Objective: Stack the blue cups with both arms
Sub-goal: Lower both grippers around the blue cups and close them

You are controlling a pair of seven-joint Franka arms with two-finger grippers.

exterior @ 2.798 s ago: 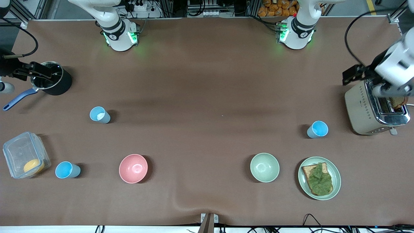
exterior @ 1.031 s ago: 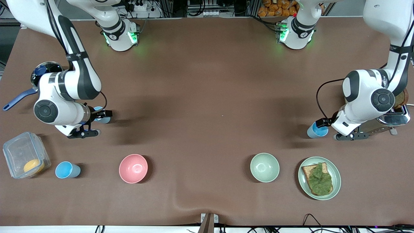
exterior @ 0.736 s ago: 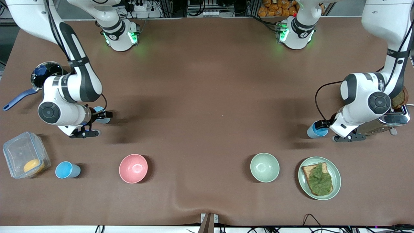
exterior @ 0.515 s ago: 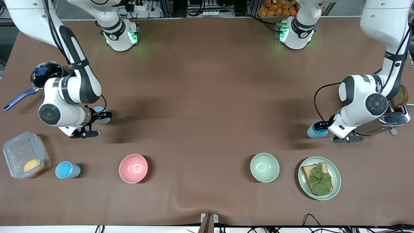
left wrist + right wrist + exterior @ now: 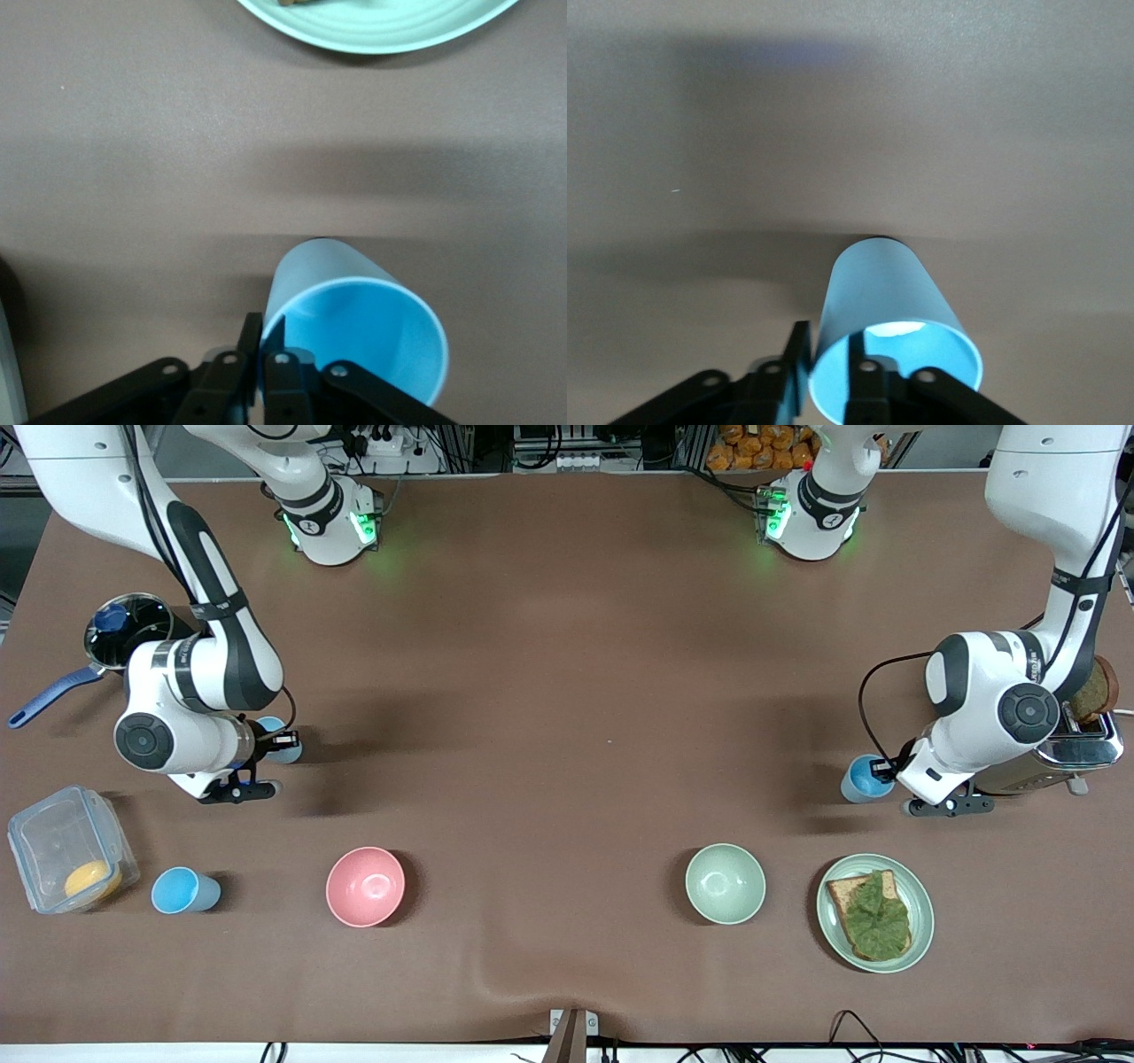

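Three blue cups stand upright on the brown table. My left gripper (image 5: 880, 766) is at the cup (image 5: 859, 781) beside the toaster. In the left wrist view the gripper (image 5: 266, 323) is shut on this cup's (image 5: 328, 266) wall, one finger inside and one outside. My right gripper (image 5: 276, 740) is at the cup (image 5: 285, 752) near the pot. In the right wrist view the gripper (image 5: 828, 341) straddles that cup's (image 5: 877, 283) wall with a gap still showing, so it is open. The third cup (image 5: 183, 891) stands alone beside the plastic box.
A pink bowl (image 5: 365, 886) and a green bowl (image 5: 725, 883) sit nearer the front camera. A green plate (image 5: 923, 921) with toast and lettuce lies near the left gripper's cup and shows in the left wrist view (image 5: 381, 27). Toaster (image 5: 1076, 755), pot (image 5: 115, 622) and plastic box (image 5: 53, 841) stand at the table's ends.
Both arms came in from the table's ends and lowered to their cups. In the last second each gripper has settled over its cup's rim, and the left fingers have closed on the wall.
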